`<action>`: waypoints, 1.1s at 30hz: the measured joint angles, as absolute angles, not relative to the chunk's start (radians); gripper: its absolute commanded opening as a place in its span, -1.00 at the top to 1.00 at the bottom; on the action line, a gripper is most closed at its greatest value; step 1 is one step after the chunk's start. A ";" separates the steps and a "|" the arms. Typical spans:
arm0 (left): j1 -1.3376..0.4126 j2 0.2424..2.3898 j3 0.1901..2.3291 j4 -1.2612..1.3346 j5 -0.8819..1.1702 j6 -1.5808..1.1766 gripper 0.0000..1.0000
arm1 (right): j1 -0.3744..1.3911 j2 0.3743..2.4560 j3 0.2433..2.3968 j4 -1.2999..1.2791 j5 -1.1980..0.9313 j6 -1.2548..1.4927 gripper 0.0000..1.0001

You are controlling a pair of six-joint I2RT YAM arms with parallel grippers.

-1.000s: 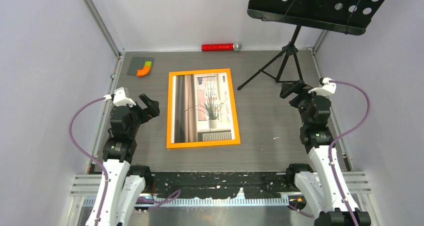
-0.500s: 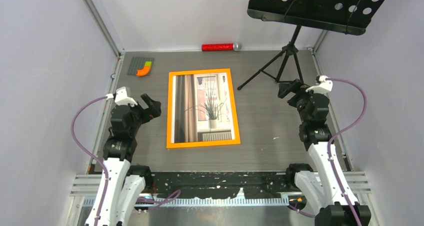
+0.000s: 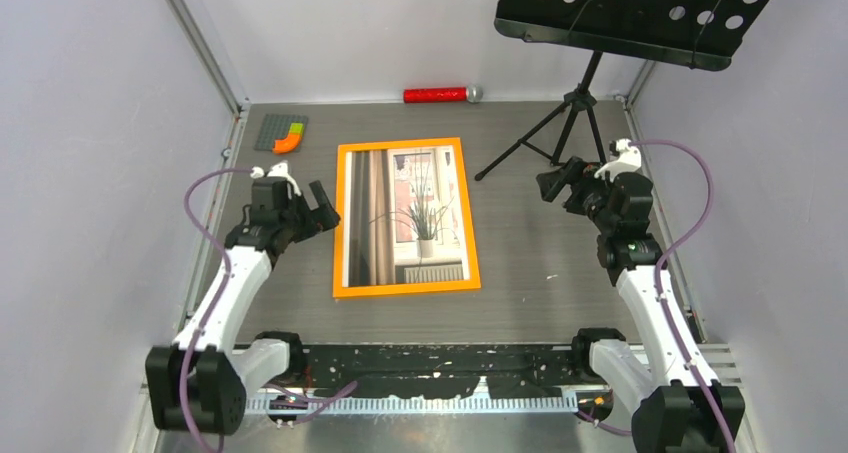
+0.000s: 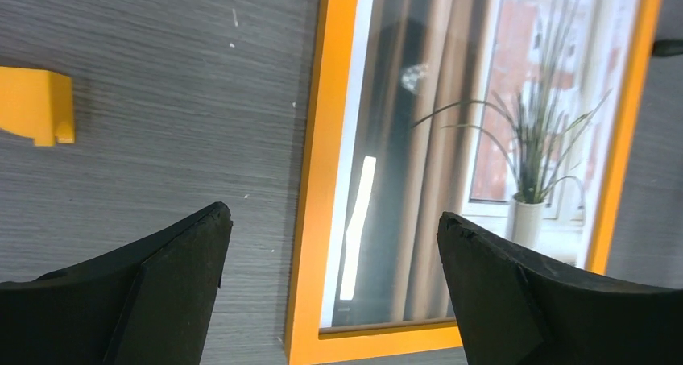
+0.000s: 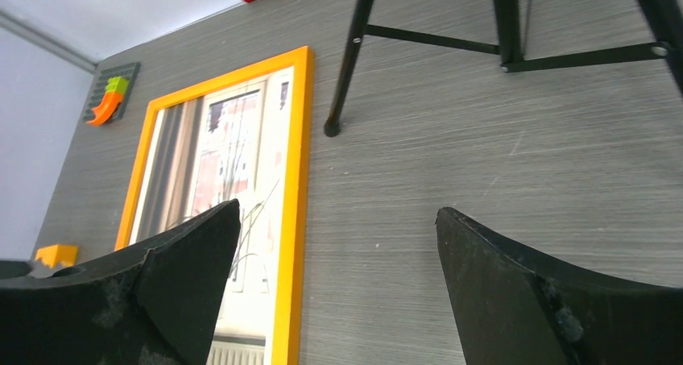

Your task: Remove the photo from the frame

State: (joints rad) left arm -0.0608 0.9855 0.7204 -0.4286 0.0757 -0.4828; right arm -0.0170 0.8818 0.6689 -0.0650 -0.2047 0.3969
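The frame (image 3: 340,223) with its thin orange border lies flat in the middle of the table, face up. The photo (image 3: 405,218) of a spiky plant at a window sits inside it. Both show in the left wrist view, frame (image 4: 322,180) and photo (image 4: 499,123), and in the right wrist view, frame (image 5: 294,180) and photo (image 5: 233,155). My left gripper (image 3: 322,211) is open and empty, hovering at the frame's left edge. My right gripper (image 3: 552,184) is open and empty, right of the frame over bare table.
A black music stand's tripod (image 3: 560,133) stands at the back right, its desk (image 3: 640,8) overhead. A red cylinder (image 3: 436,94) lies at the back wall. A grey plate with coloured bricks (image 3: 283,133) is at the back left. A yellow block (image 4: 36,107) lies left of the frame.
My left gripper has come down and slightly right, up to the frame's left edge. My right gripper has moved left and forward toward the frame. The frame has not moved.
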 measured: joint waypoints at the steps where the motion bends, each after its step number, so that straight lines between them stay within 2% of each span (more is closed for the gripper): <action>1: -0.067 1.038 0.737 -0.439 0.078 -0.476 -0.98 | -0.017 0.884 0.669 -0.061 -0.226 0.398 -0.93; 5: -0.078 1.219 0.787 -0.448 0.123 -0.459 -0.86 | -0.006 0.906 0.670 -0.050 -0.284 0.398 -0.93; 10: -0.112 1.436 0.892 -0.477 0.142 -0.429 -0.79 | 0.036 0.963 0.671 -0.049 -0.329 0.399 -0.93; 17: -0.227 1.636 1.071 -0.558 0.035 -0.382 -0.36 | 0.055 0.965 0.671 -0.049 -0.342 0.399 -0.93; 21: -0.233 1.693 1.079 -0.591 -0.008 -0.382 -0.28 | 0.055 0.958 0.671 -0.050 -0.341 0.398 -0.93; 27: -0.231 1.697 1.079 -0.627 -0.064 -0.385 -0.30 | 0.055 0.950 0.671 -0.050 -0.341 0.398 -0.93; 30: -0.231 1.697 1.079 -0.638 -0.067 -0.395 -0.16 | 0.055 0.947 0.671 -0.050 -0.341 0.398 -0.93; 33: -0.231 1.697 1.079 -0.654 -0.057 -0.421 -0.11 | 0.055 0.947 0.671 -0.050 -0.338 0.398 -0.93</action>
State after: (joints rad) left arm -0.2306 1.6974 1.0786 -0.6544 -0.0566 -0.4213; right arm 0.0551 0.9466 0.6708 -0.0502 -0.3382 0.3985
